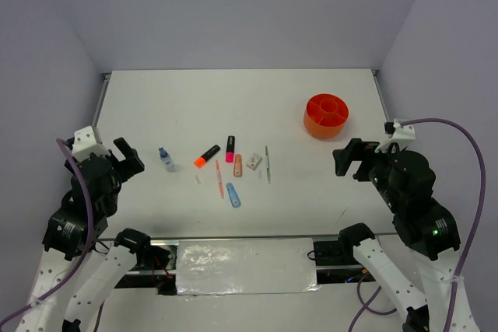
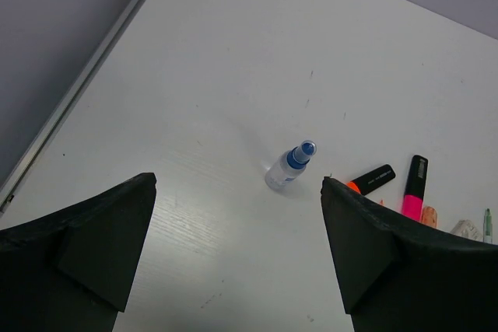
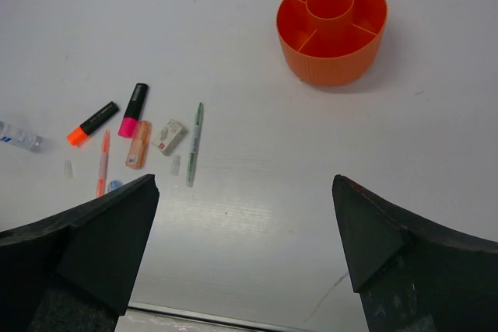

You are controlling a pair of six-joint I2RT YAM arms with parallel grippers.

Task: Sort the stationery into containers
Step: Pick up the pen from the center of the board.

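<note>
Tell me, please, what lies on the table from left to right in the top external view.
Blue-capped bottle → orange-tipped highlighter → pink-tipped highlighter → white piece → thin green pen → orange tub. The thin orange pen, peach bar and light-blue strip overlap the highlighters sideways, so I left them out.

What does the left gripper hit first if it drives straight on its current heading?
Most likely the blue-capped bottle: it sits well right of centre between the fingers of the open left gripper in the wrist view, with nothing nearer. Depth is unclear, so it might touch bare table just short of it.
</note>
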